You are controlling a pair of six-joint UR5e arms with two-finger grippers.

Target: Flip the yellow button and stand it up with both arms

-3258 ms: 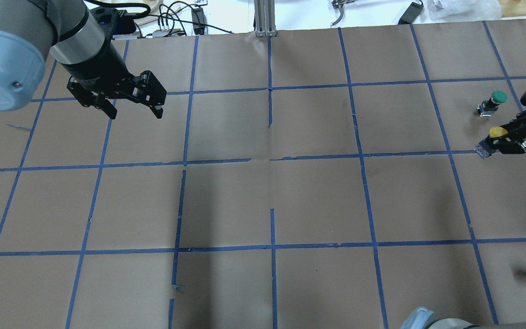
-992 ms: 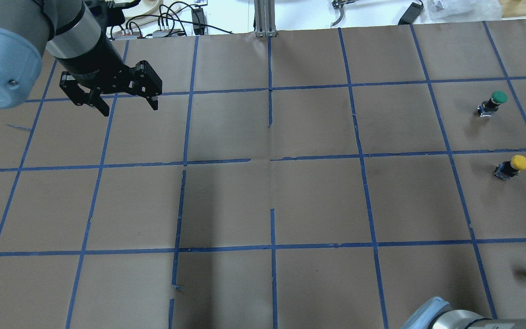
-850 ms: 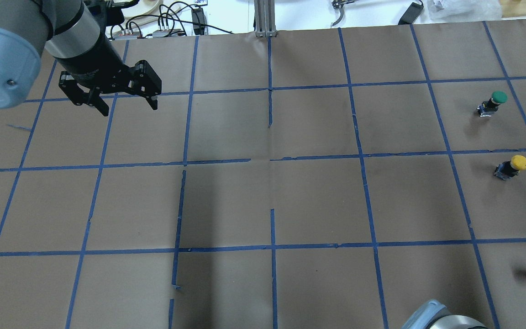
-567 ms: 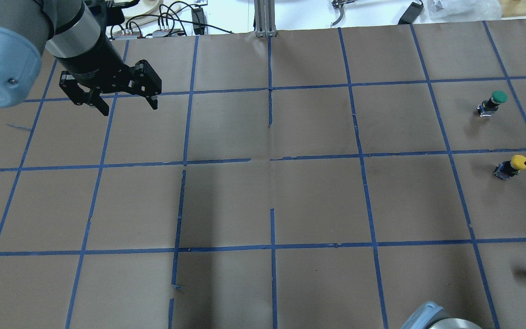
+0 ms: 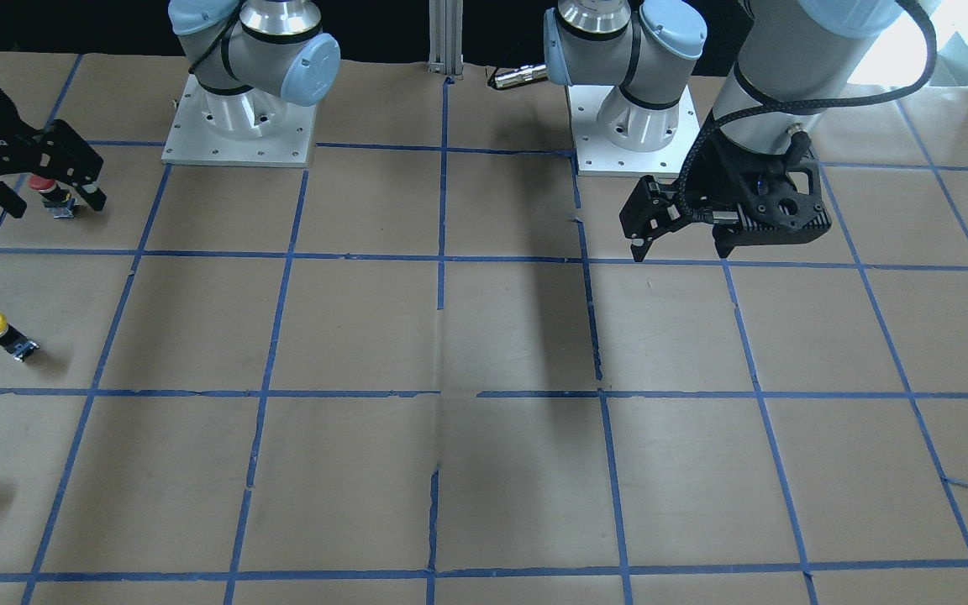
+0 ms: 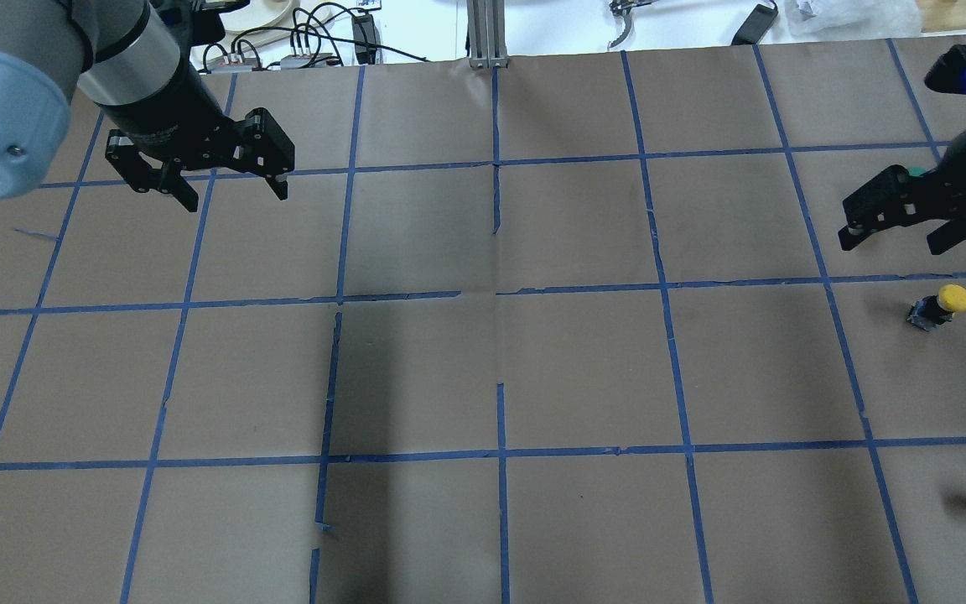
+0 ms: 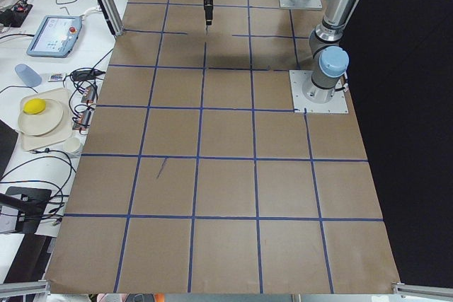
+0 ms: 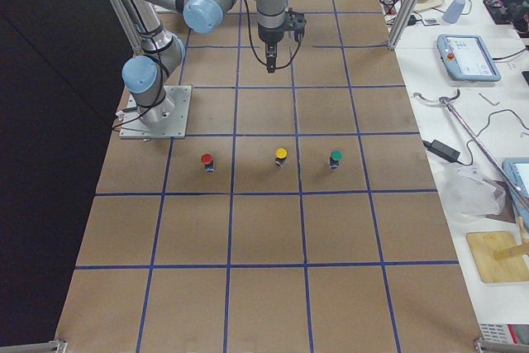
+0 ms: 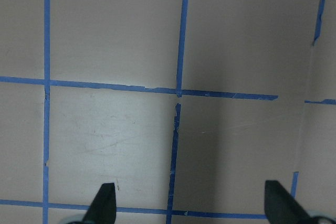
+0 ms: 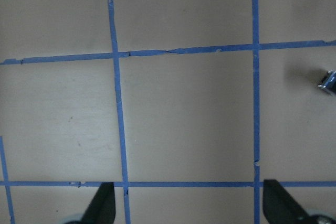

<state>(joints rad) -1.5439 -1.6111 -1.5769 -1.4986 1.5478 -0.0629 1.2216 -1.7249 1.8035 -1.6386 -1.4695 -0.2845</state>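
Right gripper (image 6: 892,237): raised, jaws wide, empty, apart from the yellow button (image 6: 942,304), which stands cap-up on the table (image 6: 584,369). Left gripper (image 6: 236,198): well apart, pointing downward, jaws wide

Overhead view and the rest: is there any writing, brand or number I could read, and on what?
None can be read in any view.
Tablet: screen contents too small to read.
Left gripper: no legible marking.
Yellow button: no lettering visible.
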